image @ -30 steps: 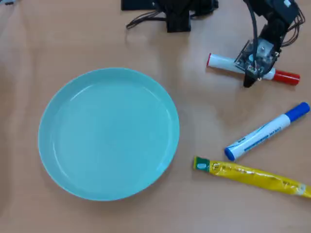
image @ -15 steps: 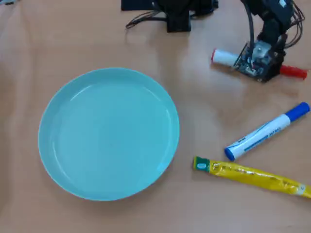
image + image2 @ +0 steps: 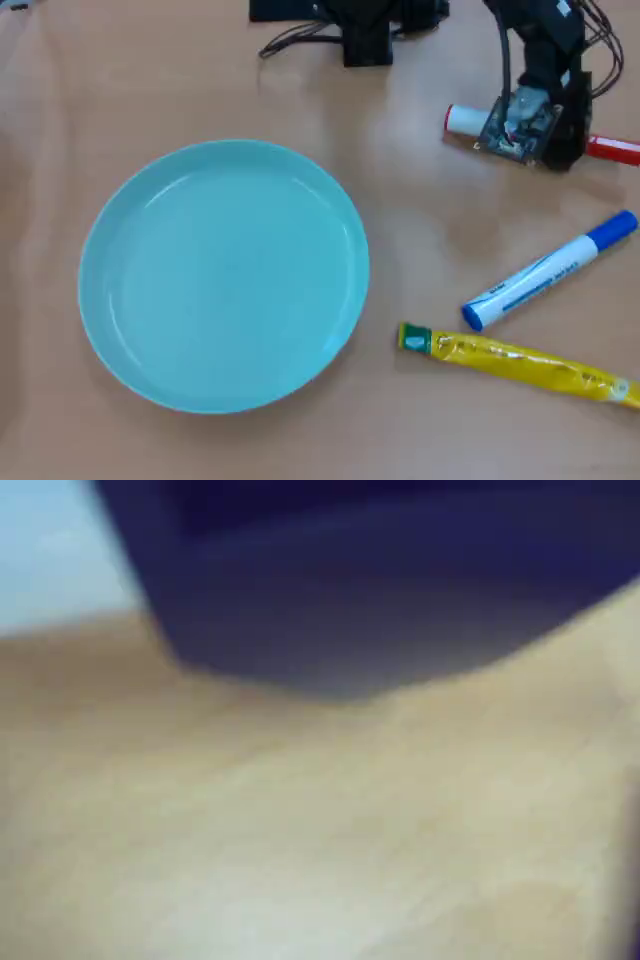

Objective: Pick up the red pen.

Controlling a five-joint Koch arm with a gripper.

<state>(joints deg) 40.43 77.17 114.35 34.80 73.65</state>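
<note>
Wooden table (image 3: 200, 60): plate (image 3: 110, 330), two pens, yellow tube.

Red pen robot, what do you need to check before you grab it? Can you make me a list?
1. Gripper is over the middle of the red pen: ok in the overhead view; the white end sticks out on the left, the red cap on the right.
2. Jaws open on both sides of the pen: cannot tell, the gripper body hides them.
3. Wrist view shows the pen: not ok, only blur, a dark shape and tabletop.
4. Blue-capped marker and yellow tube are out of the way: ok, both lie apart, lower in the overhead view.
5. Teal plate is out of the way: ok, far left.
</note>
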